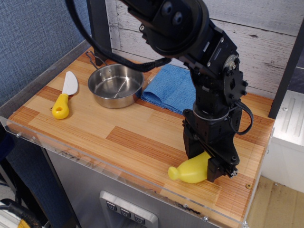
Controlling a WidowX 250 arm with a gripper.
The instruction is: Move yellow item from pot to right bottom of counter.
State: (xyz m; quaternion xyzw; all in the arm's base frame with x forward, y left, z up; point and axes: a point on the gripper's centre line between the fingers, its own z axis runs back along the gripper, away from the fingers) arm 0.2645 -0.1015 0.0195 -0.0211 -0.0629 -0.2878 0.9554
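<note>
counter front-right | fingers opening around yellow item | knobbed end pokes left

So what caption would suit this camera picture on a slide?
Gripper releases yellow toy banana at the counter's front right; steel pot sits empty.

Yellow item far end hidden behind hand; fingertips not discernible; arm cut off at top edge.

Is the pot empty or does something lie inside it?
Empty. The pot shows only its bare shiny bottom. The yellow item is out of it, at the counter's right front, in the opening gripper.
</note>
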